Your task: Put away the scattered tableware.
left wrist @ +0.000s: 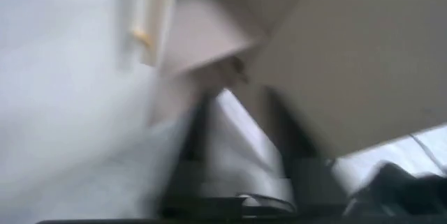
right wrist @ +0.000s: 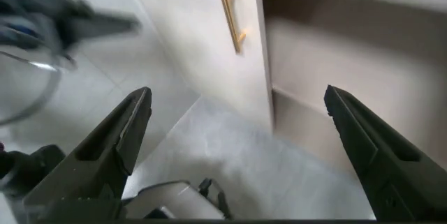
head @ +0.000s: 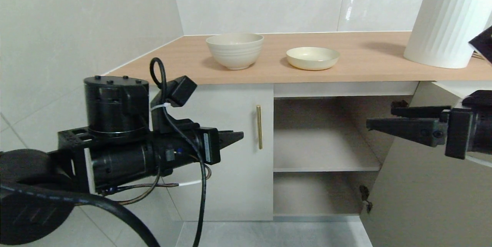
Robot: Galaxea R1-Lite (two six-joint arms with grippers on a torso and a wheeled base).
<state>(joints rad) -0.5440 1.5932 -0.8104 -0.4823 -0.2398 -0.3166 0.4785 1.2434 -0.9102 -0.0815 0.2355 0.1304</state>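
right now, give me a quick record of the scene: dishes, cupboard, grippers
bowl: upright on the counter
shallow dish: on the counter, right of the bowl, not touching
cupboard: right door open, left door shut
left gripper: before the left door, below counter height
right gripper: open, empty, near the right door

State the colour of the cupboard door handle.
The handle is gold, clearest in the head view.
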